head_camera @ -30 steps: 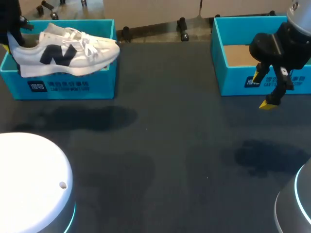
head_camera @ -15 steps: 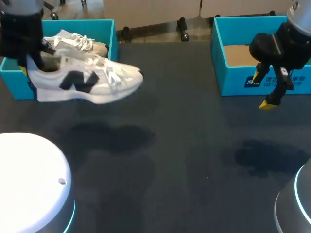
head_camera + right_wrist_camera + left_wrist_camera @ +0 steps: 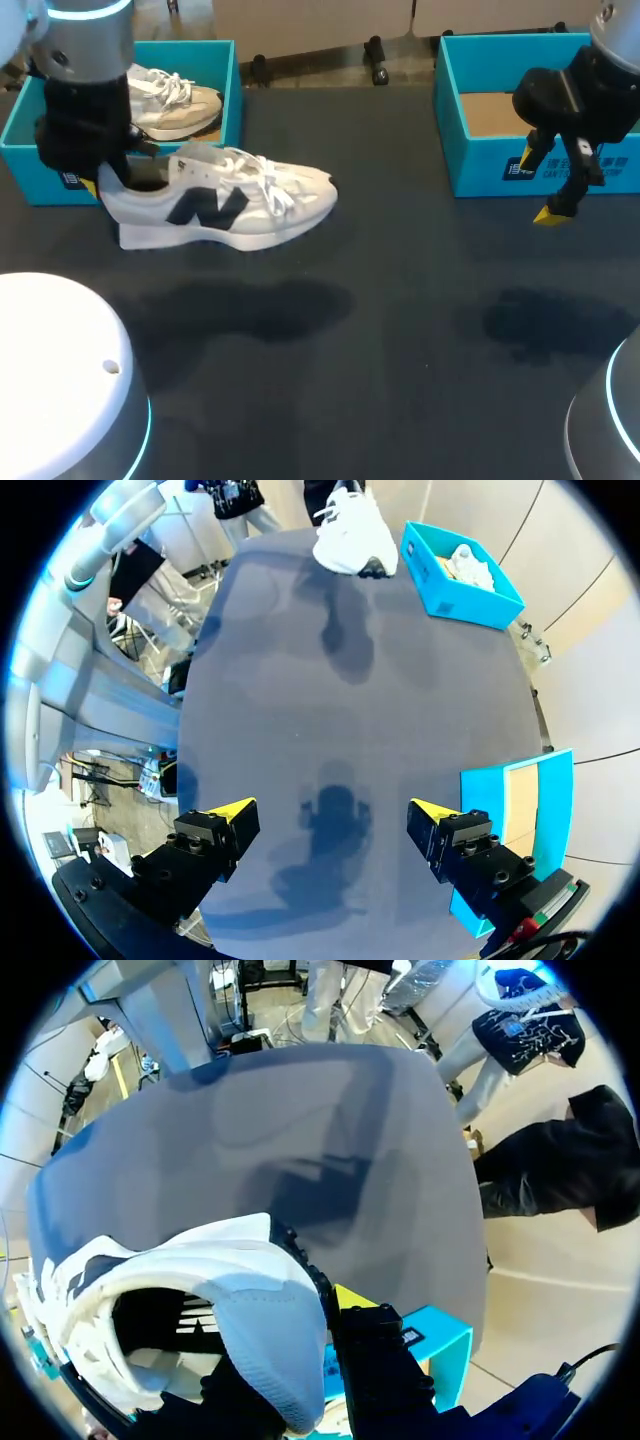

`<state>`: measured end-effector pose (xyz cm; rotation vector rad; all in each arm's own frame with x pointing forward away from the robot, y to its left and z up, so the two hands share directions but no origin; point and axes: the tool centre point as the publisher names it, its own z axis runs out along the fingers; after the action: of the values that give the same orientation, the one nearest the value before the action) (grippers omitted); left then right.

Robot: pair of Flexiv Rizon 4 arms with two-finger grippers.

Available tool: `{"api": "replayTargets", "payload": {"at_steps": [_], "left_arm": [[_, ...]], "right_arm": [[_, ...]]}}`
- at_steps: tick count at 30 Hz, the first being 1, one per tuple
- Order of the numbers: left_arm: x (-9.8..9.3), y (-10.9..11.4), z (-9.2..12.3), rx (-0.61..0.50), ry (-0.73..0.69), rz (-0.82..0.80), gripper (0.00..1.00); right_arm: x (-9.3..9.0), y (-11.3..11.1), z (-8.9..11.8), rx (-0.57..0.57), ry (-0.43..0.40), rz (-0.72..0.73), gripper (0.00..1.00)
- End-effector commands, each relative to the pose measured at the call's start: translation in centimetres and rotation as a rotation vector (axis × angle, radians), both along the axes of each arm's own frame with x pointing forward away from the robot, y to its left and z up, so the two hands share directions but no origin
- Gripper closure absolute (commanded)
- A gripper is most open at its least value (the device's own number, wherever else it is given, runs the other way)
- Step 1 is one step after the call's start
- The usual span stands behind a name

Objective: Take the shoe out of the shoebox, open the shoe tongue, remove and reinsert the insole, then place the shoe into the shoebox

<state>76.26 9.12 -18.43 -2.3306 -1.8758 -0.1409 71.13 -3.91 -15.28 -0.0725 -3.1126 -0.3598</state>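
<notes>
Setting the shoe (image 3: 230, 205) down sole-flat near the middle of the table (image 3: 380, 320) looks the right move, so both arms can reach the tongue. It hangs above the surface at upper left, toe to the right, the left gripper (image 3: 105, 180) clenched on its heel collar. Behind it a second shoe (image 3: 175, 100) lies in the left shoebox (image 3: 232, 90). At upper right the right gripper (image 3: 540, 188), released and empty, hovers before the right shoebox (image 3: 480, 165), clear of the path
</notes>
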Motion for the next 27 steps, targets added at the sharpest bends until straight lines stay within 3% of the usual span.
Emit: {"api": "replayTargets", "payload": {"at_steps": [1, 22, 27], "left_arm": [[-1.2, -1.4, -0.3, 0.021, -0.042, 0.018, 1.0], [-3.6, -7.3, -1.4, 0.013, -0.011, -0.014, 1.0], [-3.6, -7.3, -1.4, 0.013, -0.011, -0.014, 1.0]], "right_arm": [[0.2, 0.1, -0.1, -0.003, 0.003, -0.001, 0.0], [0.2, 0.1, -0.1, -0.003, 0.003, -0.001, 0.0], [0.2, 0.1, -0.1, -0.003, 0.003, -0.001, 0.0]]}}
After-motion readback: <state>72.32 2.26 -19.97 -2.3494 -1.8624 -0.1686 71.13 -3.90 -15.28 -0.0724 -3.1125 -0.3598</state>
